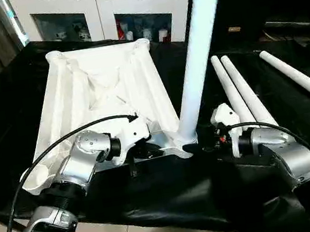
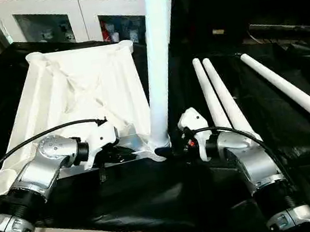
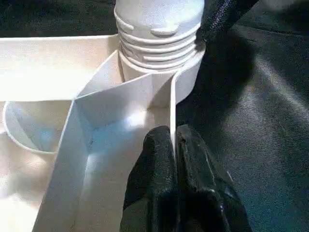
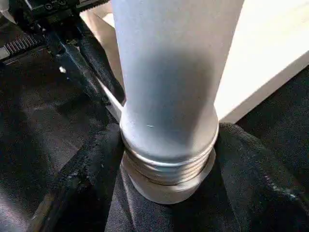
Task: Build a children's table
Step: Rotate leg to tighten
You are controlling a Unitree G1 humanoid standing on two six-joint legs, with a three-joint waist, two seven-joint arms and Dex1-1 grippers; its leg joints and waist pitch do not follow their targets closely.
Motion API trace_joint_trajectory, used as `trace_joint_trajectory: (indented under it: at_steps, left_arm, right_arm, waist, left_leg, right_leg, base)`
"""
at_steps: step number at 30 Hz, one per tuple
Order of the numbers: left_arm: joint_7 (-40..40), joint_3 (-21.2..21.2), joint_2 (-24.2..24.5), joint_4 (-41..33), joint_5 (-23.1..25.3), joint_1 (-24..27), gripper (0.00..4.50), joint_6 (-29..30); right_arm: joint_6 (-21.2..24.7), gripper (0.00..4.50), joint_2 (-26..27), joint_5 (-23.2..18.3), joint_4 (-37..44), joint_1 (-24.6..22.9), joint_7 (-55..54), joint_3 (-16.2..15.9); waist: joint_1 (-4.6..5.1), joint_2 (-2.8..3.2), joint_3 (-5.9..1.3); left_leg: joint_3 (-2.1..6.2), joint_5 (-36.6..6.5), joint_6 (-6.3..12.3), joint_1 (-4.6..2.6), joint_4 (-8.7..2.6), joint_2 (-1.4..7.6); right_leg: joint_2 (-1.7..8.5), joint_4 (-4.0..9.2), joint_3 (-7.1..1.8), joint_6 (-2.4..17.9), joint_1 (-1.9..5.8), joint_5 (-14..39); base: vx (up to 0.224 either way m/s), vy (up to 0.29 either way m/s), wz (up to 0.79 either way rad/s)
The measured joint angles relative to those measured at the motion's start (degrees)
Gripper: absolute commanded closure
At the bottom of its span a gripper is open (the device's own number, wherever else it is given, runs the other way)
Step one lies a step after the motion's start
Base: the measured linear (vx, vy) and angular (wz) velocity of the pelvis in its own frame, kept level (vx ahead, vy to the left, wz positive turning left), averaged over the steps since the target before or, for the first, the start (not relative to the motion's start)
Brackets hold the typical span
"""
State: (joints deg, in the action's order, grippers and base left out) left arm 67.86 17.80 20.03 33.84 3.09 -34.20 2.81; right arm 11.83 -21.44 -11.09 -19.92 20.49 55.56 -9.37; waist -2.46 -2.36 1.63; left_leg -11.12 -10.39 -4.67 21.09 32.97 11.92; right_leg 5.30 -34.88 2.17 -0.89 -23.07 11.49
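left wrist view: left gripper (image 3: 175, 145) pinches tabletop (image 1: 104, 88) rim; right gripper (image 4: 166, 145) clasps upright leg (image 1: 199, 57) at corner socket.

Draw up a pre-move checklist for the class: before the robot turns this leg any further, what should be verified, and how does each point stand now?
1. Left gripper pinching the tabletop rim to steady it: ok; its fingers are shut on the wall.
2. Upright leg seated in the near corner socket: not ok, thread ridges are exposed above the socket.
3. Right gripper around the leg's base: ok, a finger on each side.
4. Leg standing straight: cannot tell; it looks slightly tilted in the head views.
5. Three spare legs lying on the black cloth apart from the work: ok.
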Motion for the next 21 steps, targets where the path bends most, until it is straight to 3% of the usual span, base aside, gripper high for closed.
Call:
trace_joint_trajectory:
  at_steps: [7, 17, 21]
  left_arm:
    - [-1.0, 0.0, -0.3, -0.2, 0.2, 0.2, 4.50, 0.3]
    - [-21.2, -0.5, -10.5, 7.4, 6.0, -4.6, 4.50, 4.3]
    - [-25.2, -0.6, -12.6, 7.7, 7.1, -5.0, 4.50, 5.6]
  right_arm:
    - [-0.1, 1.78, 1.4, -0.3, 0.5, -1.5, -1.4, 1.4]
    - [-2.8, 1.78, 17.1, 2.1, -7.1, 0.5, -31.6, 9.0]
    - [-4.5, 1.78, 20.0, 3.2, -8.6, 1.6, -37.9, 9.7]
  waist:
    - [-0.15, 0.00, 0.00]
    - [0.77, -0.03, -0.06]
    - [0.77, 0.03, -0.10]
  left_leg:
    - [-0.02, 0.0, 0.00, -0.03, 0.02, 0.00]
    - [0.12, 0.0, -0.01, -0.20, 0.05, -0.02]
    - [0.15, 0.0, -0.01, -0.16, 0.05, -0.02]
  right_leg:
    - [0.00, -0.02, -0.02, 0.0, 0.02, 0.0]
    - [0.02, -0.06, -0.10, -0.1, 0.05, 0.0]
    - [0.02, -0.06, -0.08, -0.1, 0.04, -0.1]
  base:
    - [0.000, 0.000, 0.00]
    - [0.000, 0.000, 0.00]
    - [0.000, 0.000, 0.00]
